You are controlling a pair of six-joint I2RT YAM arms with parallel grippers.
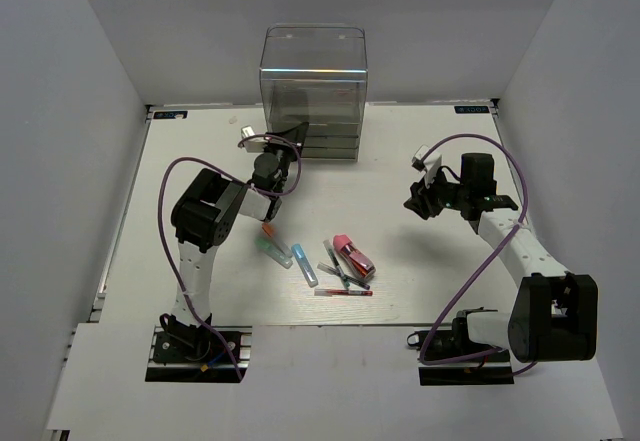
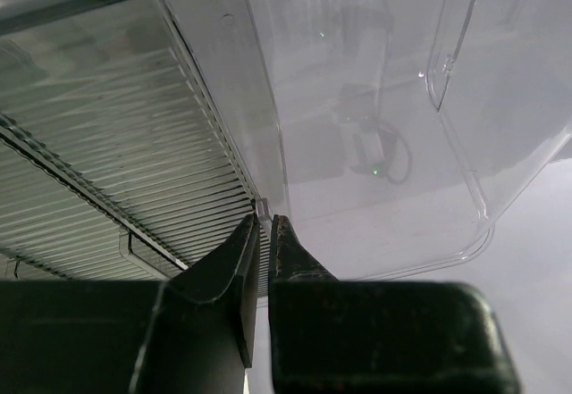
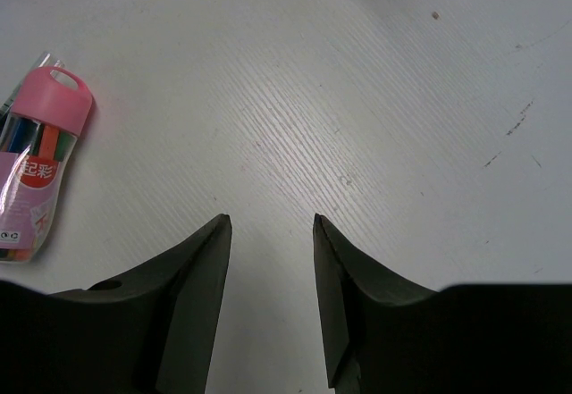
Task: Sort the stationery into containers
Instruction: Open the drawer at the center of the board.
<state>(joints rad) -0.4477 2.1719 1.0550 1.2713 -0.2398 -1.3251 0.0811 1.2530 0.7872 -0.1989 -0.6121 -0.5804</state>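
The tall transparent box (image 1: pixel 313 91) of stacked drawers stands at the back middle of the table. My left gripper (image 1: pixel 286 147) is at its lower left front corner. In the left wrist view the left gripper (image 2: pixel 264 220) is shut on the thin clear edge of a drawer (image 2: pixel 384 126). The stationery lies mid-table: an orange-capped marker (image 1: pixel 269 230), a teal one (image 1: pixel 273 252), a blue one (image 1: pixel 305 267), dark pens (image 1: pixel 345 273), a red pen (image 1: pixel 345 292) and the pink-and-red piece (image 1: pixel 350 253). My right gripper (image 1: pixel 421 201) is open and empty, right of the pile. Its wrist view (image 3: pixel 268 220) shows the pink piece (image 3: pixel 40 180) at far left.
White walls enclose the table on three sides. The ribbed grey face of the box (image 2: pixel 116 144) fills the left of the left wrist view. Purple cables loop off both arms.
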